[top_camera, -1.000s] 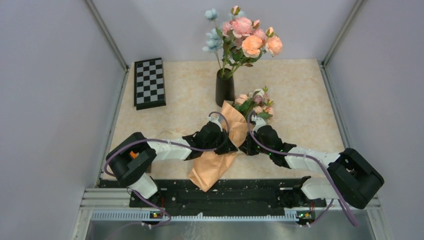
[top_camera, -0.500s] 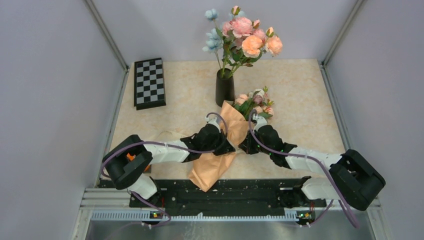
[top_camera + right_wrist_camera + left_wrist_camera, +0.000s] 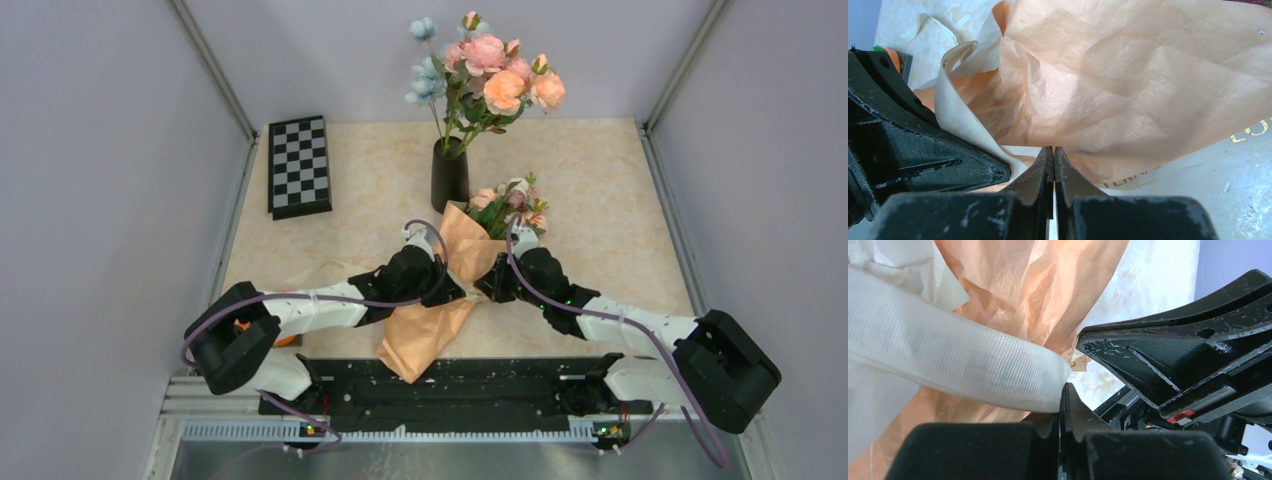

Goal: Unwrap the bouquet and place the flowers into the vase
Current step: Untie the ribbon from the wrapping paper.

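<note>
We see the bouquet (image 3: pixel 440 325) lying on its side, crumpled peach paper cone, the flowers (image 3: pixel 510 205) cream, pink and mauve, heads pointing far right, just beside the vase (image 3: pixel 449 180), slim, black, upright.

Paper of the bouquet (image 3: pixel 462 262) is crinkled, matt peach; the ribbon (image 3: pixel 948 360) is woven cream cloth; the vase (image 3: pixel 449 180) is matt black.

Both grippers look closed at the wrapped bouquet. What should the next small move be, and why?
Probably draw the left gripper slowly leftward, away from the right gripper. Each appears shut on the cream ribbon at the peach paper of the bouquet, so pulling apart should loosen the tie before the flowers can come out.
</note>
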Robot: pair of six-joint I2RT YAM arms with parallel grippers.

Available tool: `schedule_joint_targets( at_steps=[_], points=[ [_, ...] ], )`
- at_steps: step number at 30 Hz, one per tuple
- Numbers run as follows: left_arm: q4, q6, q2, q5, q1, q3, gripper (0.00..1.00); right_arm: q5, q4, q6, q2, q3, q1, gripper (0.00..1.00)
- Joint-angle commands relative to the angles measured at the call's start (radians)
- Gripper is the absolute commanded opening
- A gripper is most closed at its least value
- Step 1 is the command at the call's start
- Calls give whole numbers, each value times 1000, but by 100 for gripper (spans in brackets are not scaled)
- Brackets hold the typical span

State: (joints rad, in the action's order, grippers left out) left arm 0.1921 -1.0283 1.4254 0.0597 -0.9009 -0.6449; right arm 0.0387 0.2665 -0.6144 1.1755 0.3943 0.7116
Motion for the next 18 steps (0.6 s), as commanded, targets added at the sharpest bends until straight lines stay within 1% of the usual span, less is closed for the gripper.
schedule_joint_targets(
  at_steps=[1,5,9,14,16,18],
  points=[
    [-61,29,-69,-26,18,4,0,-164,-92,21,-19,-17,-17,0],
    [-69,39,-71,-16,22,4,1,-167,-91,20,-20,-19,-16,0],
    [-66,46,-59,-9,24,4,2,-128,-71,29,-19,-23,-16,0],
    [-53,97,-29,24,25,-3,0,-7,-32,75,-16,-26,-17,0],
    [-51,121,-23,31,25,-5,0,16,-33,85,-10,-25,-17,0],
    [-38,142,-27,37,25,0,0,25,-36,99,-11,-26,-17,6]
  ],
)
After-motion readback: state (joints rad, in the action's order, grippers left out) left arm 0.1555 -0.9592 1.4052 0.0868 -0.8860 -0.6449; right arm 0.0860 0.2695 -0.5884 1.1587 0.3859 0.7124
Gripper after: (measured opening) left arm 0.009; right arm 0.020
